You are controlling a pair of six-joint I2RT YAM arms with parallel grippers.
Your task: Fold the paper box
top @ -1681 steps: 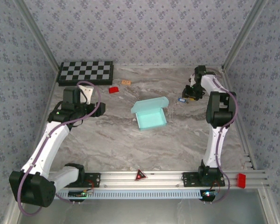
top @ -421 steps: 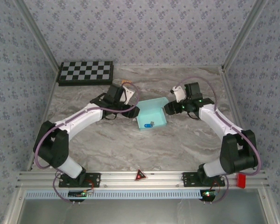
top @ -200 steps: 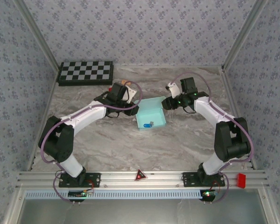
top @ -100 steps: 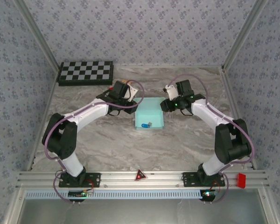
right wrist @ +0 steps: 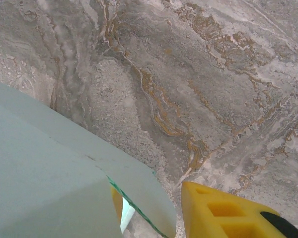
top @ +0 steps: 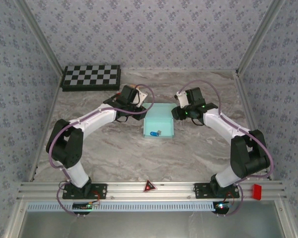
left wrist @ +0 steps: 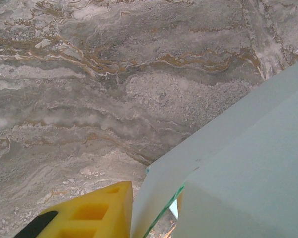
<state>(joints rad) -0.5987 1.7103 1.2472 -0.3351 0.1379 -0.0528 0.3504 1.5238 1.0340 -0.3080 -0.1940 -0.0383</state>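
Paper box point(top: 161, 119) is sitting on the marble table point(top: 114, 148), off to the near right of the checkerboard point(top: 92, 77) and well apart from it. The tray walls are already standing, and a small blue object point(top: 154, 133) is lying inside, toward the end farthest from the checkerboard's row. Left gripper point(top: 143, 108) is working at the box's far corner on the checkerboard side. Right gripper point(top: 175, 111) is working at the far corner facing away from the checkerboard. In the left wrist view one yellow finger point(left wrist: 92, 213) is showing just beside a raised card panel, with its partner hidden behind the card. The right wrist view is giving the mirror picture, with one yellow finger point(right wrist: 223, 210) just outside a curling flap. Both sets of jaws are looking part-way apart and straddling card, but I cannot tell whether either is actually pinching it. Judging the step: the far panel, likely the lid, is being taken at its two corners for folding. The next move is calling for both arms to travel together and evenly, swinging the panel over the tray without skewing the box or creasing the thin card.
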